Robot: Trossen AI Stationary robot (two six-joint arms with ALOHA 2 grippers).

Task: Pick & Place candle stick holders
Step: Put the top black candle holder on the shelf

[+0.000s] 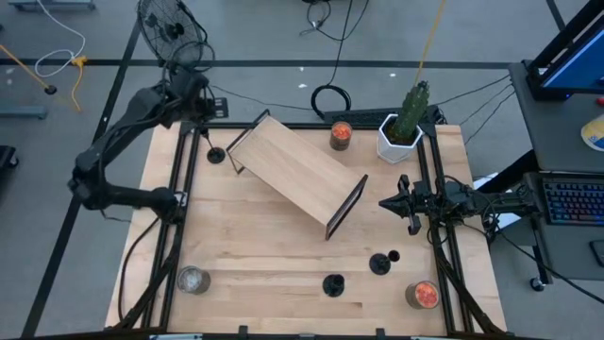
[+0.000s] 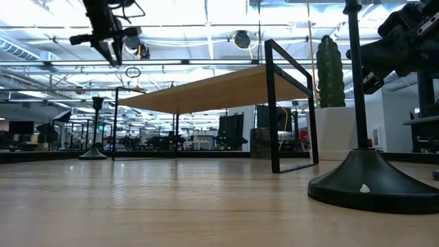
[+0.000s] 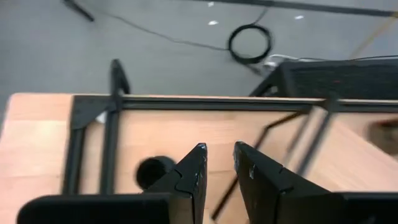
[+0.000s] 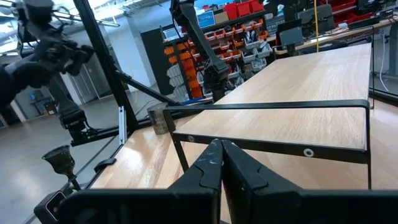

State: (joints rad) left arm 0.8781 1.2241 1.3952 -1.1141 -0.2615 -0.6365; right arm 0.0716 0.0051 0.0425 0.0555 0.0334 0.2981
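Observation:
Several small black candle stick holders stand on their round bases on the wooden table. One (image 1: 216,154) is at the far left and shows in the low view (image 2: 96,134) and in the left wrist view (image 3: 154,170). One stands at the near right. One (image 1: 333,284) is at the near middle. My left gripper (image 1: 202,121) hangs above the far-left holder, raised clear of it (image 2: 108,49), fingers slightly apart and empty (image 3: 219,155). My right gripper (image 1: 406,204) is shut and empty (image 4: 221,149) at the right, beside the shelf.
A wooden shelf on black metal legs (image 1: 294,172) stands slantwise mid-table. Glass jars with orange filling stand far middle (image 1: 341,135) and near right (image 1: 422,295), a silvery jar (image 1: 192,280) near left, and a potted cactus (image 1: 401,127) far right. A black frame (image 1: 179,189) edges the table.

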